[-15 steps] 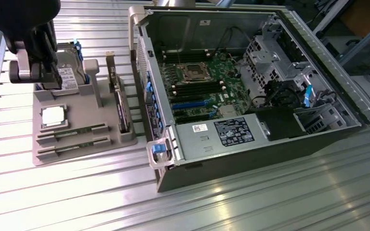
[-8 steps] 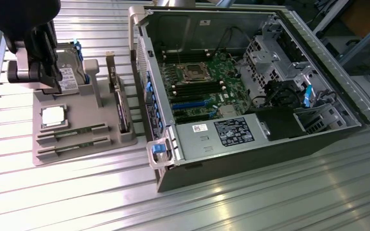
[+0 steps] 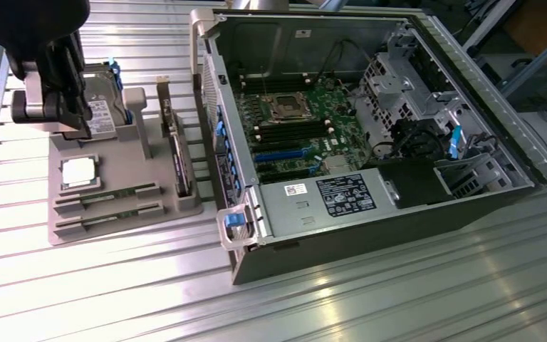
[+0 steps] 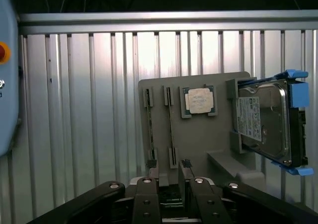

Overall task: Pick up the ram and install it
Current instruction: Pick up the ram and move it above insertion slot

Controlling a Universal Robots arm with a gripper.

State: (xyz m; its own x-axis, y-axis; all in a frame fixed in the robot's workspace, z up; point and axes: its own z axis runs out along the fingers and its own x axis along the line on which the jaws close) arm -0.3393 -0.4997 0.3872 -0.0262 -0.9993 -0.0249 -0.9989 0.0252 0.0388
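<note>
Two thin green ram sticks lie side by side in slots of the grey holder, one just behind the other. In the wrist view they show edge-on as narrow strips. My gripper hangs over the far end of the holder by the hard drive. In the wrist view the gripper is open. Its fingertips stand apart near the sticks' ends, with nothing between them. The open computer case shows the motherboard.
On the holder also sit a silver CPU, an upright hard drive in blue rails, and a dark expansion card. The case wall stands just to the exterior view's right of the holder. The table is ribbed metal.
</note>
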